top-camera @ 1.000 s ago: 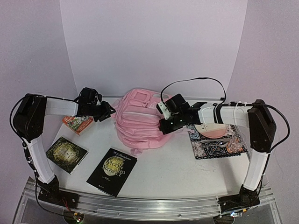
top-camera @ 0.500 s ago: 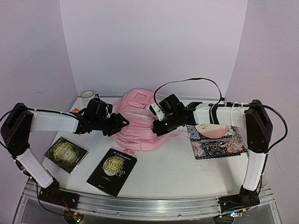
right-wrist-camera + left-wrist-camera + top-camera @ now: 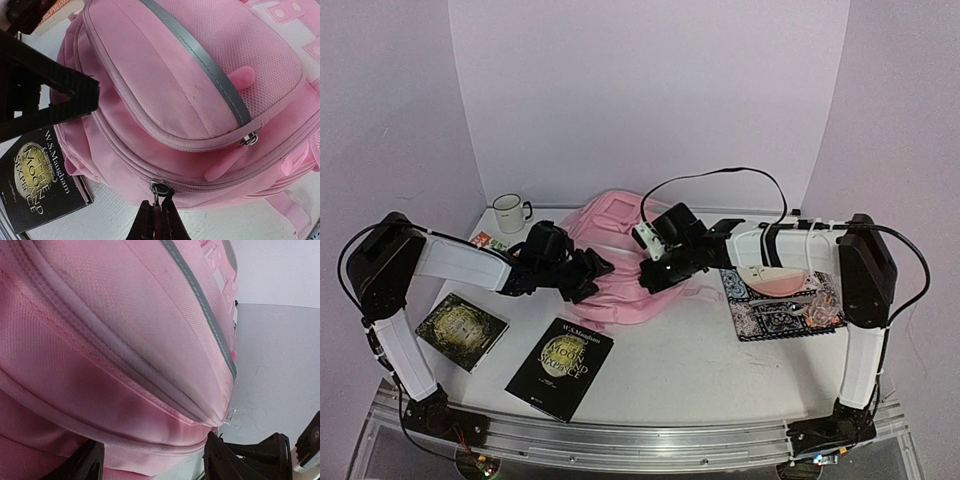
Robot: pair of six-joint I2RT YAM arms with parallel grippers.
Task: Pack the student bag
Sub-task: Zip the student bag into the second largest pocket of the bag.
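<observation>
The pink student bag [image 3: 620, 250] lies front-up at the table's middle. It fills the left wrist view [image 3: 125, 340] and the right wrist view [image 3: 190, 85]. My left gripper [image 3: 588, 277] is open at the bag's left side, its jaws straddling a fold of the bag's lower edge [image 3: 155, 460]. My right gripper [image 3: 655, 275] is at the bag's front edge. It is shut on the pink pull tab [image 3: 158, 212] of the main zipper, just below the metal slider [image 3: 161, 189]. A second zipper with a pink pull [image 3: 227, 160] closes the front pocket.
A black book, "The Moon and Sixpence" [image 3: 560, 367], lies near front left of the bag. A dark book with a gold circle [image 3: 461, 329] lies further left. A white mug [image 3: 508, 212] and an orange book [image 3: 485, 241] stand back left. A patterned book with a pink pouch [image 3: 775, 280] lies right.
My left arm has swung right from the orange book to the bag's left side. My right gripper has moved left along the bag's front. The bag has shifted slightly.
</observation>
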